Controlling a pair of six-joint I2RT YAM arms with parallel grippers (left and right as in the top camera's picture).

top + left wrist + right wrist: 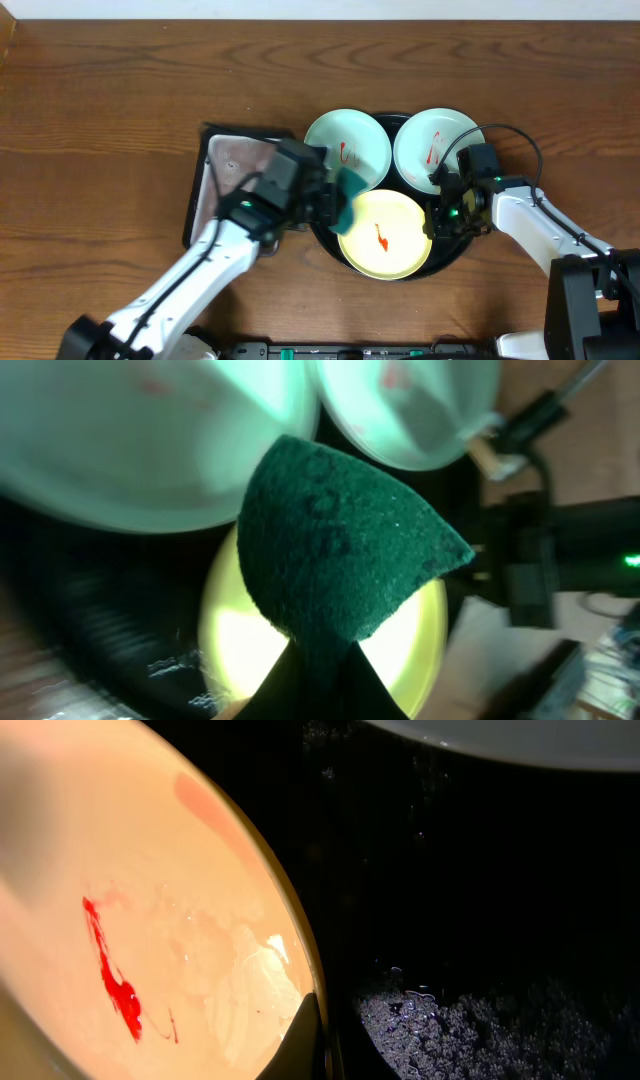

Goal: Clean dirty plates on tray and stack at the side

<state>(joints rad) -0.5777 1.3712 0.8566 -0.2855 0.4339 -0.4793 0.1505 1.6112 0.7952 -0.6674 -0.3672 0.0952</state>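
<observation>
Dark brown wooden worktop [120, 100] is filling the overhead frame, its grain running left to right, and a pale strip [300, 8] is lying along the top edge beyond the wood.

Right of centre, the round black tray [330, 248] is sitting on the wood and carrying all three plates. The left mint plate [350, 135] is resting at the tray's upper left, the right mint plate [450, 135] at its upper right, and the yellow plate [395, 255] at the bottom. Each plate is showing a red sauce smear. Just left of the round tray, the rectangular sponge tray [225, 170] is lying on the worktop.

The left arm [190, 280] is reaching in from the lower left. Its left claw [335, 205] is pinching a dark green sponge [347, 195] tightly and is hanging over the spot where the left mint plate and the yellow plate meet. In the left wrist view the sponge [340, 540] is bulging up from between the fingers, with the yellow plate glowing beneath it.

The right arm [540, 225] is coming in from the lower right. Its right claw [440, 215] is closing fully on the right rim of the yellow plate. In the right wrist view a dark fingertip [305, 1035] is pressing at that rim, beside wet droplets [430, 1010] that are glistening on the tray's black floor.
</observation>
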